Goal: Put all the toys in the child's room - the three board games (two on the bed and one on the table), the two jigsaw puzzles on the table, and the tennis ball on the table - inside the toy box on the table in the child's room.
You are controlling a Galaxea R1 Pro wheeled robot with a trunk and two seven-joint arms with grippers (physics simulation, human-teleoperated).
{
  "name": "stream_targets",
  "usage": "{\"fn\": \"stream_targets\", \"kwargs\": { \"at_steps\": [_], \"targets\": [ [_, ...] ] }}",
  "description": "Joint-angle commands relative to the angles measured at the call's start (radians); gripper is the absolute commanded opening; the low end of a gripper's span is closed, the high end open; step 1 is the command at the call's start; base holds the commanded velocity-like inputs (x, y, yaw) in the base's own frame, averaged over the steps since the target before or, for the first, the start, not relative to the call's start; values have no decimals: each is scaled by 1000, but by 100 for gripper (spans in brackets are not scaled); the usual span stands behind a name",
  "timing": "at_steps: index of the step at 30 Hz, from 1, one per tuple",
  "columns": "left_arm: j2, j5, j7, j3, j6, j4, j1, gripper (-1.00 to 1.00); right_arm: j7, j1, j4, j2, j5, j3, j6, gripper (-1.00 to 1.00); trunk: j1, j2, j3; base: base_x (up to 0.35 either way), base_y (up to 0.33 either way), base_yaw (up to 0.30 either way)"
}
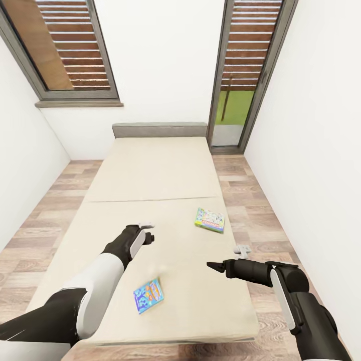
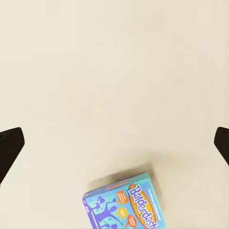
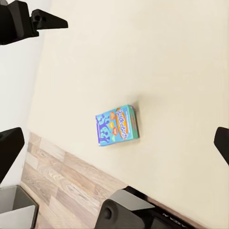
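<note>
Both my jaws stand wide apart, holding nothing. My left gripper (image 1: 146, 231) hovers over the bed (image 1: 150, 170), w/ the blue board game (image 1: 149, 295) lying flat near the foot edge, at about 6 o'clock from it (title reads Balderdash in the left wrist view (image 2: 125, 207)). Green board game (image 1: 209, 219) lies at 3 o'clock from that gripper, towards the bed's right edge. My right gripper (image 1: 216, 266) hangs at 5 o'clock of it, well apart. Step, I judge: first pickup off the bed, none boxed yet. Next: pull left arm back over the blue box, drop, straddle its short sides.
</note>
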Motion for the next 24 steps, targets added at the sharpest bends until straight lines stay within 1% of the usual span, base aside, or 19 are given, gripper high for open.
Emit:
{"fn": "stream_targets", "kwargs": {
  "at_steps": [1,18,24],
  "targets": [
    [-1,1,3,4,4,-2,-1,100,1,-1,-1,0,-5,-1,9,100,1,-2,-2,35,0,0],
    [-1,2,3,6,6,2,0,100,3,-2,-3,-1,-7,-1,16,100,1,-2,-2,6,0,0],
    [-1,1,3,6,7,3,0,100,3,-2,-4,0,-8,0,16,100,1,-2,-7,0,0,0]
  ]
}}
